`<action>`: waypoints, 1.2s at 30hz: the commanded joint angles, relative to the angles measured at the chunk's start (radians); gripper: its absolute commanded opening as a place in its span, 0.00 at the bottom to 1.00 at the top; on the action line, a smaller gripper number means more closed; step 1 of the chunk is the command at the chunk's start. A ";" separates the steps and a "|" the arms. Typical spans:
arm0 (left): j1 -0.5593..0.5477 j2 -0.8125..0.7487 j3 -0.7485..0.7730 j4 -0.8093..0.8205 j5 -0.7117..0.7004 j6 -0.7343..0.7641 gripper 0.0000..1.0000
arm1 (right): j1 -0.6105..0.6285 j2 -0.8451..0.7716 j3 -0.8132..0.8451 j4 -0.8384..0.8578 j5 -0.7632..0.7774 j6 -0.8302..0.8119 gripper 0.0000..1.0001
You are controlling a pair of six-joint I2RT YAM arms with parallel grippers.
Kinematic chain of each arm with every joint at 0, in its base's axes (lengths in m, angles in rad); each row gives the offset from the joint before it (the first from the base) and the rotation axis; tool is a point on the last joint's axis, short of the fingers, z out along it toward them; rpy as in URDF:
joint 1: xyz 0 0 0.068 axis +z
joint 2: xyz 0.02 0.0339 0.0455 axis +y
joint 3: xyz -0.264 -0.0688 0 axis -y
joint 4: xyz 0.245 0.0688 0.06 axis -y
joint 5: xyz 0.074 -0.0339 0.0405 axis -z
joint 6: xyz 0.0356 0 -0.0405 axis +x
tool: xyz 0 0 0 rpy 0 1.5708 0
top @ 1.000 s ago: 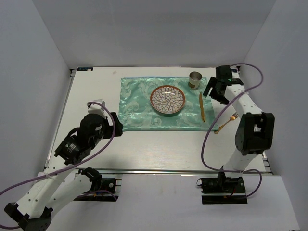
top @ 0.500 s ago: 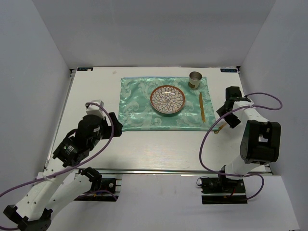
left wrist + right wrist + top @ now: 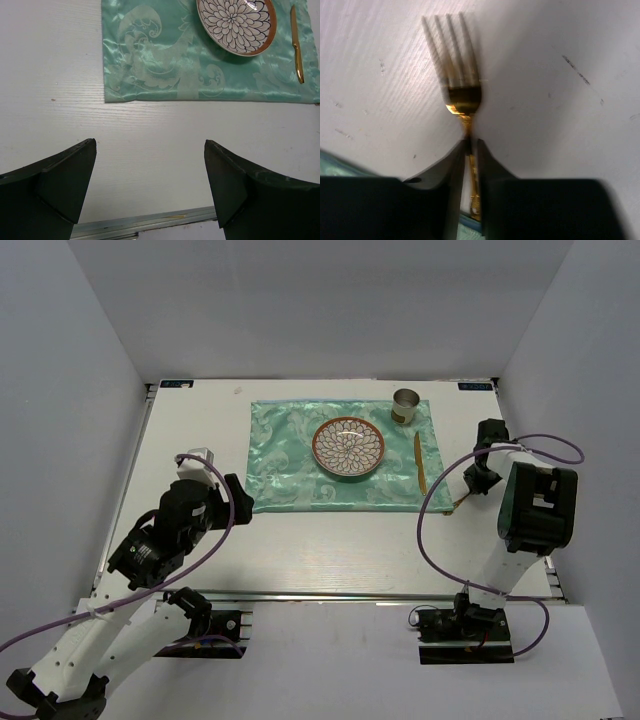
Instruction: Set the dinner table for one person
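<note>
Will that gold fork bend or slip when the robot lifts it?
It probably won't bend: the fork looks like shiny metal, so it is likely stiff. It may slip or swing, since the right tool pinches only its thin, smooth neck. It looks slim, so it is probably light.

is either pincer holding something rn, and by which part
The right pincer grips the gold fork by its thin neck, just below the tines. The left pincer stands open over the dinner table, holding nothing.
</note>
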 commanded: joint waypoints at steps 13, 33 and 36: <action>-0.003 -0.005 -0.007 0.019 0.005 0.011 0.98 | -0.009 -0.025 0.053 -0.194 0.213 0.022 0.00; 0.008 -0.126 -0.009 -0.004 -0.090 -0.043 0.98 | 0.583 -0.172 0.329 0.199 -0.349 -0.172 0.00; 0.008 -0.115 -0.007 -0.009 -0.104 -0.051 0.98 | 0.732 -0.063 0.411 0.230 -0.270 0.018 0.00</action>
